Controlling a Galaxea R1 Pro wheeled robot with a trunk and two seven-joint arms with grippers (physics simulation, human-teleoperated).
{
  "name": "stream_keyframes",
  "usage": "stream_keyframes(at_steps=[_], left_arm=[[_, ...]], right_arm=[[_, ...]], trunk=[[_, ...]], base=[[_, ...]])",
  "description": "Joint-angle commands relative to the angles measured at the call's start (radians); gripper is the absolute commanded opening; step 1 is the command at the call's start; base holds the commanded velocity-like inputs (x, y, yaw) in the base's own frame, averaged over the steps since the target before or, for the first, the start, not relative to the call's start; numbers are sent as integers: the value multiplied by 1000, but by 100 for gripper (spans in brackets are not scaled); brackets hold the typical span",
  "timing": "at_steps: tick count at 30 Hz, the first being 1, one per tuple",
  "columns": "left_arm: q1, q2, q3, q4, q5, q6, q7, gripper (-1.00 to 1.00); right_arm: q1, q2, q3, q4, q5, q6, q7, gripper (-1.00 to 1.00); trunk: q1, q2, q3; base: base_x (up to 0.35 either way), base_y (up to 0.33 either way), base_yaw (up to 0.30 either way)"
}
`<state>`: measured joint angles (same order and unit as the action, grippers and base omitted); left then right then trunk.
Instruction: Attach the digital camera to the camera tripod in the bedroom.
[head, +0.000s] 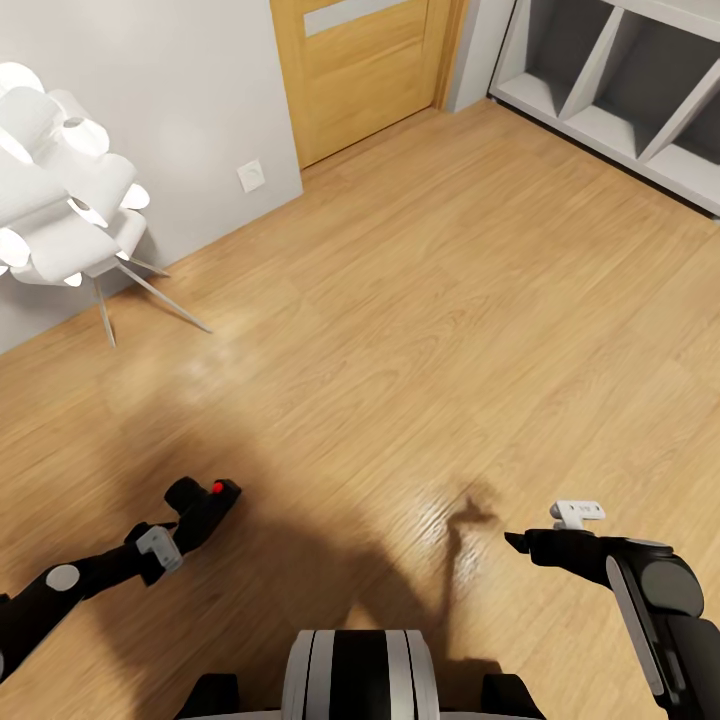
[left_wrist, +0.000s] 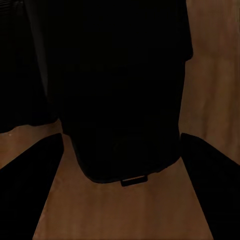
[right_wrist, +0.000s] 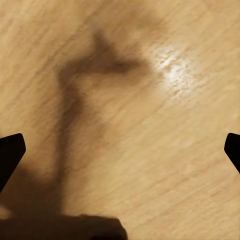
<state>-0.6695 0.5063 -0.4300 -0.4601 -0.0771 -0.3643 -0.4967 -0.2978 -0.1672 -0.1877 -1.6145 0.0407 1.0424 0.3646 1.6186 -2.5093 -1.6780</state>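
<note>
Already the small black DSLR-style digital camera (head: 205, 505), its red button showing on top, sat gripped in the left hand (head: 190, 520), carried low over the light wood plank floor (head: 420, 330) at the robot's left. From the left wrist the camera's dark body (left_wrist: 127, 100) loomed close between the two black fingers (left_wrist: 30, 170), which pressed in from either side. The right hand (head: 520, 543) hung over bare floor at the robot's right, spread wide and holding nothing; its two black fingertips (right_wrist: 10, 152) stood far apart over the arm's shadow on the boards.

No tall silver-legged tripod appeared ahead, so which way it lay from the camera could not be told. A white chair with tube-like padding on thin metal legs (head: 60, 200) stood by the pale grey wall (head: 190, 90) at far left, a wooden door (head: 365, 60) straight ahead. The grey cube shelf (head: 620, 90) at upper right showed empty compartments where visible. Judging from this, the robot was in transit and would need to turn to find the tripod; the left arm, carrying the camera, would do the mounting.
</note>
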Motion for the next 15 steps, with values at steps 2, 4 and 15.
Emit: stream_keyframes(at_steps=[2, 4, 15], left_arm=[[1, 1, 1, -17, -7, -6, 3, -100], [1, 0, 7, -29, -5, -6, 5, -100], [67, -135, 219, -228, 153, 0, 169, -100]], right_arm=[[0, 0, 0, -1, 4, 0, 6, 100], [1, 0, 0, -1, 4, -2, 6, 100], [-5, -2, -5, -1, 4, -8, 8, 100]], trunk=[[0, 0, -1], [0, 0, -1], [0, 0, -1]], base=[[0, 0, 0], [0, 0, 0], [0, 0, 0]])
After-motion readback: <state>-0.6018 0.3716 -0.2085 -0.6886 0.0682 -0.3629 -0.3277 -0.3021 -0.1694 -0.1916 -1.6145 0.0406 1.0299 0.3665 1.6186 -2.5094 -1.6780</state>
